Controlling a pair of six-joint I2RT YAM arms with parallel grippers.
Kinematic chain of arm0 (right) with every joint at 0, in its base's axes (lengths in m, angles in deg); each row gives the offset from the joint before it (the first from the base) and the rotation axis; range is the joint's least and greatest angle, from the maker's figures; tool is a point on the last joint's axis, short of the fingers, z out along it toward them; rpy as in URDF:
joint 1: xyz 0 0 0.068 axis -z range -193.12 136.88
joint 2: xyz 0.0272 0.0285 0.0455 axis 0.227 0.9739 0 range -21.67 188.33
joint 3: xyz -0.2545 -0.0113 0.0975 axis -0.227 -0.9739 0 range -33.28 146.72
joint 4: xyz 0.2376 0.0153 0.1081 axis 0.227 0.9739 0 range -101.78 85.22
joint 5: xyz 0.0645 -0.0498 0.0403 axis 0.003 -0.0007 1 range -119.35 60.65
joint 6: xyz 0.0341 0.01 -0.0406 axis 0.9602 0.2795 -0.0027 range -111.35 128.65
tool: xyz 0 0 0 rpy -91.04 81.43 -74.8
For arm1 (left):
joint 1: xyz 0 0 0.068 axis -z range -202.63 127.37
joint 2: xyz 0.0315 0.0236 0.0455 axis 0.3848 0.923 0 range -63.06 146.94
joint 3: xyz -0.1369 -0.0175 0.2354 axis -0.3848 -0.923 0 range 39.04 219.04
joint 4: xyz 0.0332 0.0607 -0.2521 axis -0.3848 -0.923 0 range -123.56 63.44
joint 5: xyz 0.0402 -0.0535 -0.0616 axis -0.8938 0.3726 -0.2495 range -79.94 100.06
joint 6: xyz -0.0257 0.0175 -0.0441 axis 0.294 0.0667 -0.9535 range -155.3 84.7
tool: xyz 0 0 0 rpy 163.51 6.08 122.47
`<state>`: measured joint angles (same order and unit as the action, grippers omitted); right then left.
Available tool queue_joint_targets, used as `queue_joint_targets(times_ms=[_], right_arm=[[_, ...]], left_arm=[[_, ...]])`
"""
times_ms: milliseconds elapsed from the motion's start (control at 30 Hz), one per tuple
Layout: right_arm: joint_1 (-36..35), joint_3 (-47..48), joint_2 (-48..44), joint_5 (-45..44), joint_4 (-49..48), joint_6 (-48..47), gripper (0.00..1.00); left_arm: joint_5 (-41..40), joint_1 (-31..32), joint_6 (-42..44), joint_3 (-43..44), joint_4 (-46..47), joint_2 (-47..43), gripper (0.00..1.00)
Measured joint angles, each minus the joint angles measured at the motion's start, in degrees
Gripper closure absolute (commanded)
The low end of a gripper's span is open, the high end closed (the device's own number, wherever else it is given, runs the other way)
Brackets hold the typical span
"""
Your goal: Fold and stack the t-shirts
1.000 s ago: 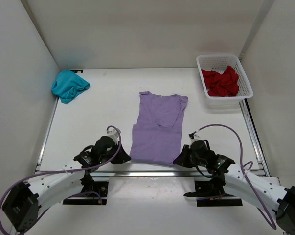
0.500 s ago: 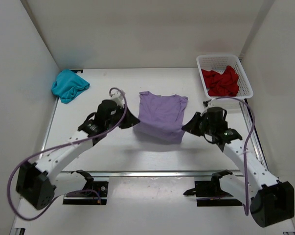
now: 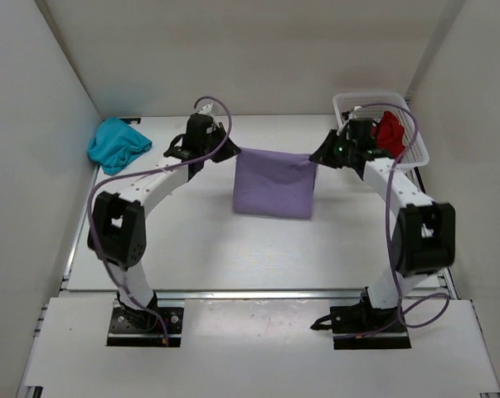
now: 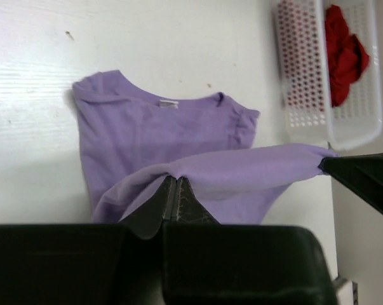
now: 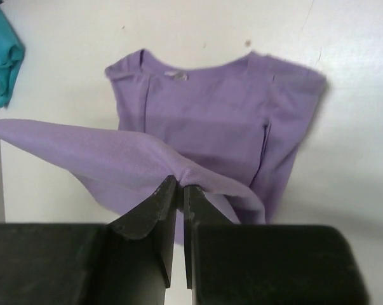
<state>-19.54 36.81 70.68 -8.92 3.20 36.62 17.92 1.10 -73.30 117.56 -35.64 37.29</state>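
Top external view, nearest first: what's there?

Bare table (image 3: 191, 249), then the lavender t-shirt (image 3: 273, 189) mid-table, doubled over on itself. Its fold lies nearest the arm bases.

And the claws?

Beyond the fold, at the shirt's far end. The left claw (image 4: 174, 182) is pressed together on one hem corner and the right claw (image 5: 180, 185) pinches the other. The hem runs taut between them above the collar.

Why taut?

I'd judge it keeps the edge straight, so hem meets shoulders squarely when laid down. Both wrist views show the collar half flat on the table beneath, which anchors it.

Farther back?

The teal t-shirt (image 3: 117, 144) is bunched at the far left, well apart. The red t-shirt (image 3: 389, 133) sits crumpled in the white basket (image 3: 415, 155) at the far right. Both look unfolded, probably waiting their turn.
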Motion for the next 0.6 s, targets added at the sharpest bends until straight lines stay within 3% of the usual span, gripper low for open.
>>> queue_joint_targets(times_ms=[33,100,167,200,233,267,433,500,600], right_arm=[[0.2,3.1,3.3,0.0,0.0,-0.3,1.00],[0.5,9.3,9.8,-0.3,0.3,-1.0,1.00],[0.6,13.9,15.3,-1.2,0.5,-1.4,0.87],[0.6,15.7,17.5,-1.6,0.8,-1.5,0.75],[0.6,17.4,19.5,-1.8,1.3,-1.7,0.68],[0.6,19.1,21.4,-2.1,2.1,-2.0,0.67],[0.7,26.9,26.1,-3.9,6.7,-3.5,0.66],[0.2,27.0,25.1,-4.9,6.3,-3.9,0.71],[-1.0,19.6,20.2,-5.5,2.4,-3.5,0.88]], left_arm=[[-0.2,-0.3,0.1,2.1,0.2,2.5,1.00],[-0.3,-1.1,0.2,6.5,0.1,7.9,0.88],[-0.3,-1.9,0.3,10.8,-0.1,13.4,0.78],[-0.4,-2.4,0.3,13.4,-0.8,16.4,0.72],[-0.4,-2.8,0.1,16.5,-1.9,19.5,0.62],[-0.4,-3.2,0.2,19.4,-2.9,22.1,0.58],[0.2,-5.0,-0.7,26.4,-5.6,27.6,0.58],[0.2,-5.2,-0.8,25.9,-4.9,26.8,0.58],[0.3,-3.5,-1.0,20.8,-1.6,23.2,0.60]])
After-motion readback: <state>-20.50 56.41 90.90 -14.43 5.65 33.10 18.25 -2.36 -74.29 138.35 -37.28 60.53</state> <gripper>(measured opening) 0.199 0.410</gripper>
